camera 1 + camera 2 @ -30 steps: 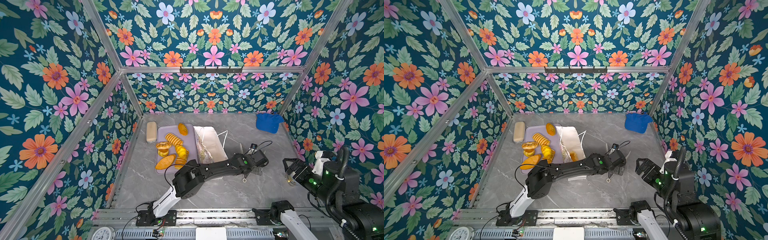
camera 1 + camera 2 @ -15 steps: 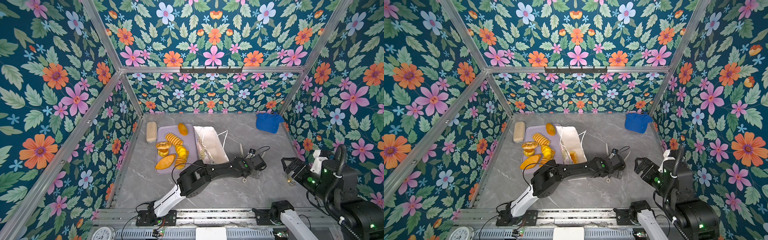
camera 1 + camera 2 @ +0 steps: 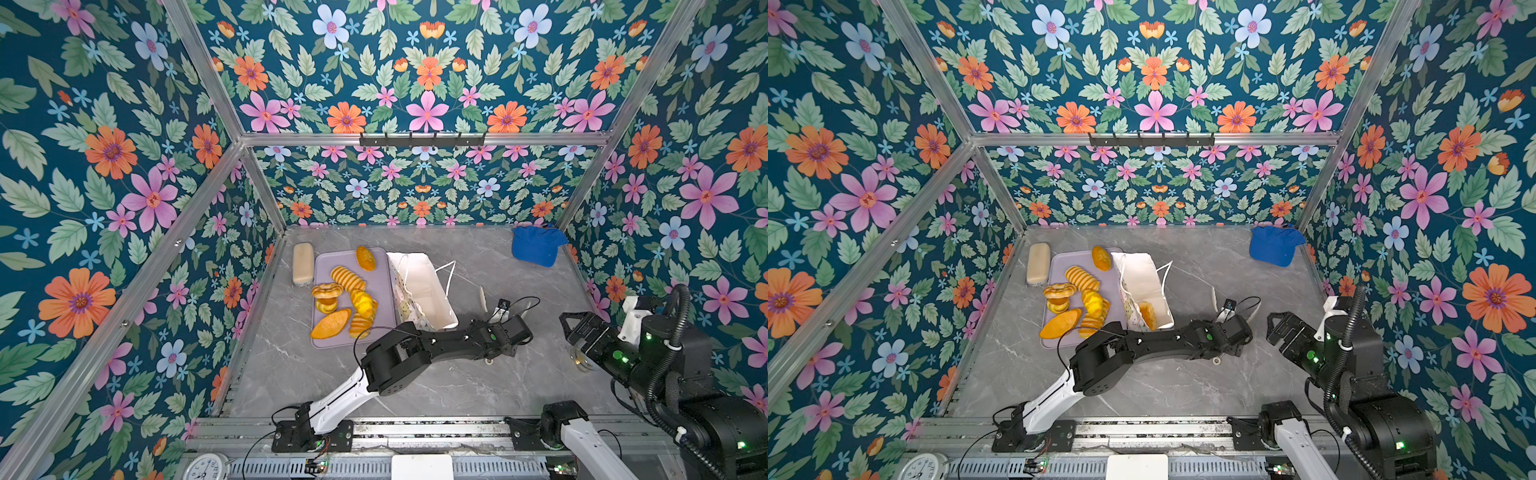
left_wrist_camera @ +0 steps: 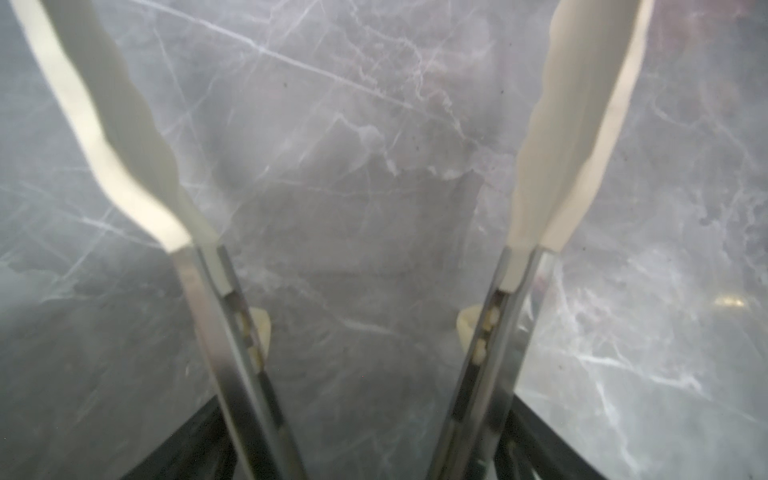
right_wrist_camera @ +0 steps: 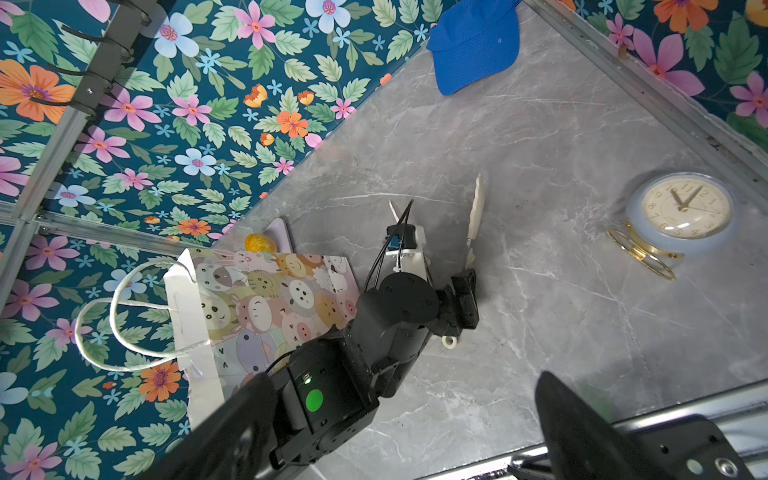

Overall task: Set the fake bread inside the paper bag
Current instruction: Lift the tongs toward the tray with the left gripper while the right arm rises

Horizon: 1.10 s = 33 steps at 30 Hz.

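Several glossy golden pieces of fake bread (image 3: pixel 347 291) lie on a lavender tray (image 3: pixel 322 266) at the left in both top views. One bun (image 3: pixel 1147 314) rests at the bottom of the paper bag (image 3: pixel 428 286), which stands open just right of the tray; its outside shows pastel cartoon animals (image 5: pixel 270 299). My left gripper (image 3: pixel 503 300) (image 3: pixel 1233 301) hovers over bare marble right of the bag, and its white fingers (image 4: pixel 104 145) are spread wide with nothing between them. My right gripper (image 3: pixel 575 332) stays near the right wall, open and empty, with its dark fingers (image 5: pixel 582 428) at the frame's edge.
A pale beige bar (image 3: pixel 302 262) lies left of the tray by the wall. A blue cap (image 3: pixel 536 245) sits in the back right corner. A small round clock (image 5: pixel 681 216) stands on the marble beside the right gripper.
The left arm's elbow has swung slightly right and its gripper has come down to just above the marble. The right gripper has crept slightly leftward.
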Each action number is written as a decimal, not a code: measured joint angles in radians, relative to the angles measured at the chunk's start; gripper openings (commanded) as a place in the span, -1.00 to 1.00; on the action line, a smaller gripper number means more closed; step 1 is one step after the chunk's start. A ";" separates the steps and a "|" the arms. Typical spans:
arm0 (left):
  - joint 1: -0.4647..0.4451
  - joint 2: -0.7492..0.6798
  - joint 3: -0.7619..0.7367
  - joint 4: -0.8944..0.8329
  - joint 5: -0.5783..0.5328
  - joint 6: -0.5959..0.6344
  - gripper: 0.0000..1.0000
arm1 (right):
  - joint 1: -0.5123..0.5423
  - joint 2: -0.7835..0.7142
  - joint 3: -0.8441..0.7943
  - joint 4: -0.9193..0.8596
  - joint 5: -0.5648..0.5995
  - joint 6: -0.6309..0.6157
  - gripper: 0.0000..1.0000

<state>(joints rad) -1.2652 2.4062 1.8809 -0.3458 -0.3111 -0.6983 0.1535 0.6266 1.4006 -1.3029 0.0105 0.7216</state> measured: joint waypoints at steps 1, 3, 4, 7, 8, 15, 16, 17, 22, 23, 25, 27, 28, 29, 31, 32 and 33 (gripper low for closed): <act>-0.001 0.009 0.011 0.005 -0.005 0.000 0.71 | 0.000 0.000 -0.002 0.000 0.000 0.000 0.94; -0.003 0.032 0.041 0.010 -0.013 0.005 0.67 | 0.000 0.000 -0.004 0.000 0.000 0.000 0.94; -0.004 0.042 0.055 0.013 -0.018 0.010 0.65 | 0.000 0.000 -0.004 0.000 0.000 0.000 0.94; -0.006 0.068 0.090 0.016 -0.030 0.014 0.54 | 0.000 0.000 -0.004 0.000 0.000 0.000 0.95; -0.006 0.074 0.097 0.017 -0.032 0.015 0.49 | 0.000 0.000 -0.003 -0.001 0.000 0.000 0.95; -0.006 0.090 0.109 0.039 -0.037 0.017 0.12 | 0.000 -0.003 0.006 -0.001 0.000 -0.015 0.95; -0.006 0.089 0.108 0.039 -0.037 0.017 0.10 | 0.000 -0.003 0.008 -0.002 0.000 -0.015 0.95; -0.006 0.086 0.106 0.040 -0.035 0.017 0.06 | 0.000 -0.003 0.008 -0.001 0.001 -0.015 0.95; -0.009 0.029 0.047 0.027 0.000 0.028 -0.22 | 0.000 -0.003 0.010 -0.001 0.001 -0.018 0.95; -0.011 0.015 0.033 0.021 0.003 0.034 -0.25 | 0.000 -0.003 0.010 -0.001 0.001 -0.019 0.95; -0.016 -0.020 0.009 0.010 0.008 0.051 -0.27 | 0.000 -0.003 0.010 0.000 0.001 -0.019 0.96; -0.022 -0.060 -0.004 0.001 0.013 0.057 -0.27 | 0.000 -0.003 0.010 0.002 0.001 -0.019 0.96; -0.025 -0.079 -0.007 -0.002 0.014 0.063 -0.28 | 0.000 -0.003 0.011 0.003 0.002 -0.019 0.96; -0.028 -0.099 -0.010 -0.003 0.014 0.072 -0.32 | 0.000 -0.003 0.014 0.005 0.002 -0.019 0.96; -0.033 -0.136 -0.012 -0.008 0.013 0.075 -0.38 | 0.000 -0.002 0.020 0.009 0.004 -0.022 0.95; -0.037 -0.154 -0.012 -0.012 0.008 0.078 -0.40 | 0.000 -0.002 0.023 0.013 0.004 -0.022 0.95; -0.040 -0.170 -0.012 -0.015 0.004 0.081 -0.43 | 0.000 0.000 0.026 0.015 0.005 -0.022 0.94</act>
<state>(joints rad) -1.3056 2.2364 1.8687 -0.3611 -0.3073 -0.6170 0.1535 0.6262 1.4261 -1.2877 0.0151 0.6994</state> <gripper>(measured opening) 0.303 0.979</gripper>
